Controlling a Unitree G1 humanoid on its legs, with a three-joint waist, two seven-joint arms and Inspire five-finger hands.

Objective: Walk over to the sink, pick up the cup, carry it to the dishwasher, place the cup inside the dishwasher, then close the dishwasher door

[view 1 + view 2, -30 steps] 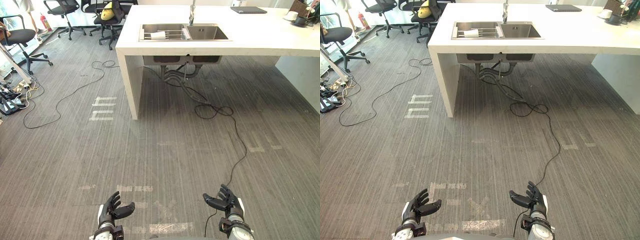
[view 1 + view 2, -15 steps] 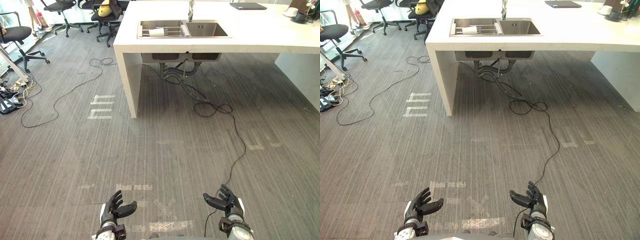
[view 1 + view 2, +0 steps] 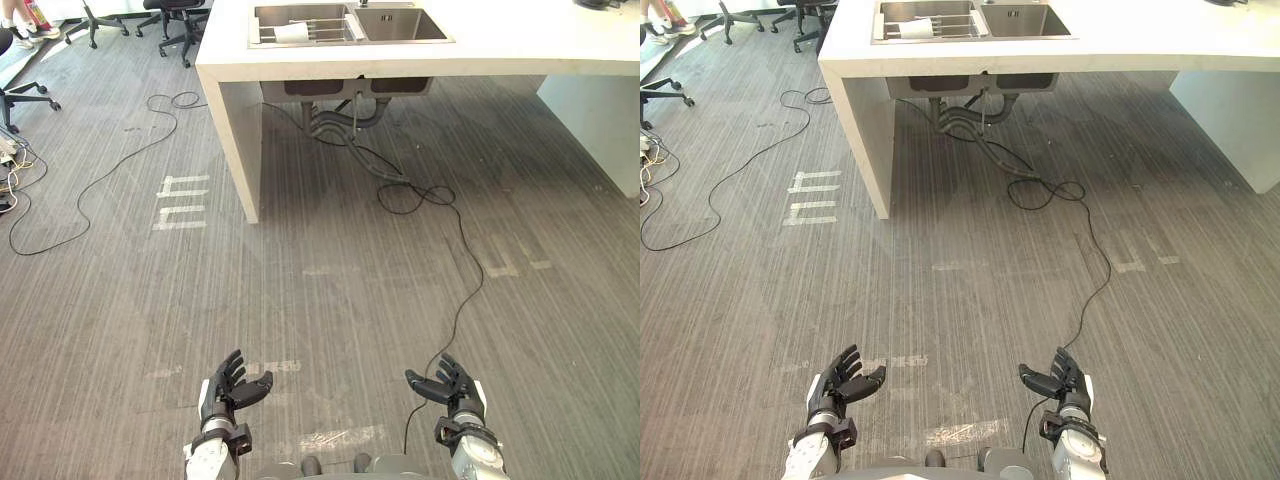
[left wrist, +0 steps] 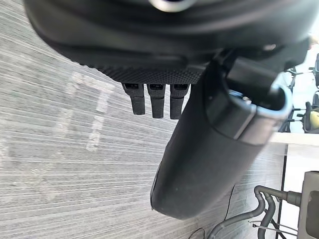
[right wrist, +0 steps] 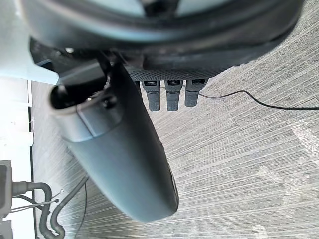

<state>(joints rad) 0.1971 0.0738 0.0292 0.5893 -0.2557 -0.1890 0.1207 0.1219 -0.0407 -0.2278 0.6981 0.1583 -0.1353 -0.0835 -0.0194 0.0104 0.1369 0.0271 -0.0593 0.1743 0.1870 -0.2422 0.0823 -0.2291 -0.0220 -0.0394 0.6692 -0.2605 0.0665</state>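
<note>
A white cup point(image 3: 291, 32) lies on its side on the rack in the left basin of the steel sink point(image 3: 390, 30), set in a white counter point(image 3: 520, 45) far ahead. My left hand point(image 3: 228, 389) hovers low over the floor at the lower left, fingers spread and empty. At the lower right my right hand point(image 3: 449, 388) is held the same way, open with nothing in it. Both hands are well short of the counter.
Drain pipes and hoses point(image 3: 335, 125) hang under the sink. A black cable point(image 3: 462, 270) trails from there across the grey floor toward my right side. Another cable point(image 3: 90, 185) loops at the left, near office chairs point(image 3: 175, 12). White tape marks point(image 3: 180, 200) lie on the floor.
The whole scene has shifted up and closer: the camera has moved toward the counter. Both hands keep the same open pose.
</note>
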